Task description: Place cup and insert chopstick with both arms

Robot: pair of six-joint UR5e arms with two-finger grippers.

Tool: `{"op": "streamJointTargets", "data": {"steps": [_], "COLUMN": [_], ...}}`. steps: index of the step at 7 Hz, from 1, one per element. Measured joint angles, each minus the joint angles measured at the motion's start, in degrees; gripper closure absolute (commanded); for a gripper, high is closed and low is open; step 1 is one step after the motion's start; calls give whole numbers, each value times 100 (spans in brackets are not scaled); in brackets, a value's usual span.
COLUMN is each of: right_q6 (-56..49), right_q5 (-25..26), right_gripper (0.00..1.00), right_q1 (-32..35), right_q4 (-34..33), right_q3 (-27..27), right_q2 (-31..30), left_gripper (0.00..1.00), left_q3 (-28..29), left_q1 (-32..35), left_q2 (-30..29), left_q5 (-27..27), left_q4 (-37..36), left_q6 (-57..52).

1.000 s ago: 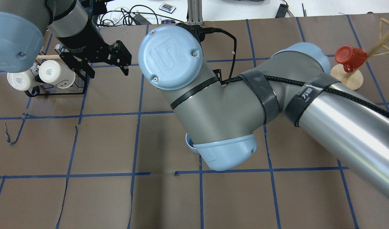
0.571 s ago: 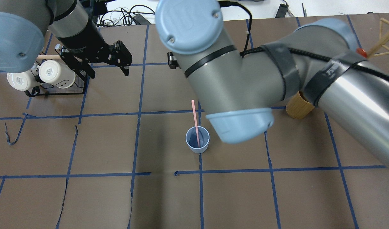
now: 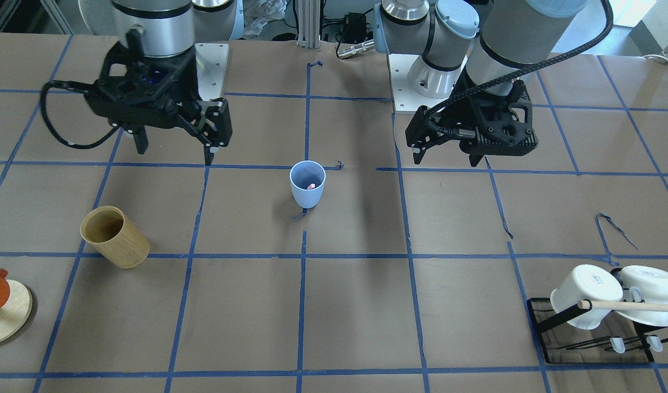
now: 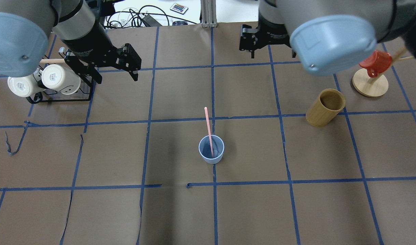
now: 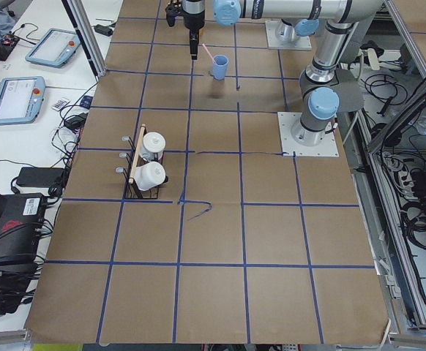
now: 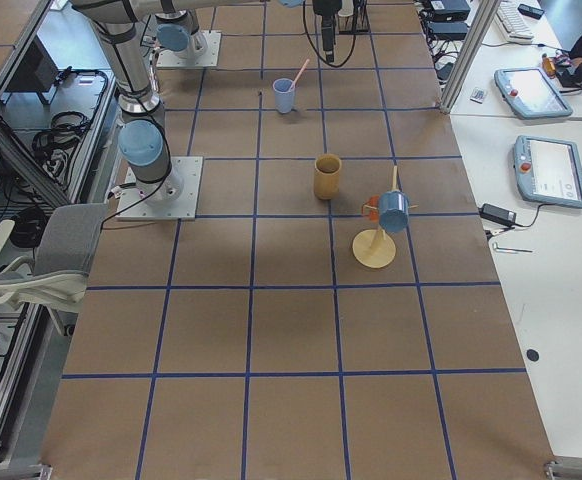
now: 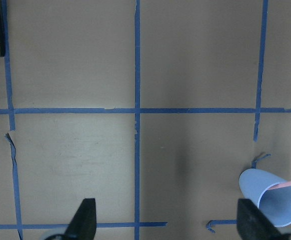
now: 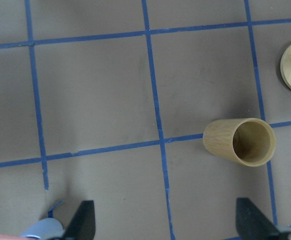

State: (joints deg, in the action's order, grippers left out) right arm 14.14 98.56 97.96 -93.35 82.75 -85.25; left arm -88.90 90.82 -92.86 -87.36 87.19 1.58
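While the left gripper and right gripper hang wide open holding nothing, the cup sits upright on the table, chopstick inside, leaning toward 12 o'clock from overhead.

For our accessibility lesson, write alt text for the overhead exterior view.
A pink chopstick leans in a small blue cup standing centrally. The left hand hangs open at upper left; the right hand, half hidden by its arm, at top.
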Motion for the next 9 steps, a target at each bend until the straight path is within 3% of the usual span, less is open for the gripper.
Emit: {"op": "streamJointTargets", "data": {"steps": [4,9], "right_q6": [-1095,-757], "right_q5": [-347,-653], "right_gripper": [0,0], "right_q1": [-1207,-1079], "right_q4": [1511,1682], "right_q3": [-106,198], "right_q2": [-280,-566], "left_gripper": [0,0], "left_q3": [45,21], "left_q1": [-43,-59], "left_q2": [-2,-5], "left_q5": [-45,-196], "left_q4": [-14,-25], "left_q6": [-8,0]}}
